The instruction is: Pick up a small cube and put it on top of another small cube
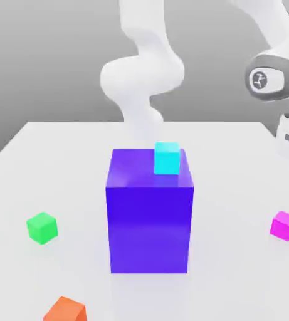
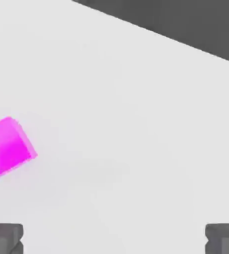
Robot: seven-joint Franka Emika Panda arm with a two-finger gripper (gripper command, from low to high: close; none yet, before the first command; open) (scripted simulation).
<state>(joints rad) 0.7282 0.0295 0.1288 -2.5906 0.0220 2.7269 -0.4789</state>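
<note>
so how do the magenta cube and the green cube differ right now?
Colour: the magenta cube is bright pink, the green cube bright green. Place: magenta sits on the table at the exterior view's right of the big blue block, green at its left. Magenta also lies ahead of the open pincer in the hand view. Shared: same small size, both resting on the table, ungrasped.

The arm (image 1: 143,69) is smooth glossy white, built of rounded tubular segments with bulging joints, seen at the upper centre of the exterior view. At the upper right, a joint (image 1: 271,76) carries a dark grey ring around a white round cap with a small dark emblem. The fingertips (image 2: 5,238) are dark grey, blocky and square-edged.
</note>
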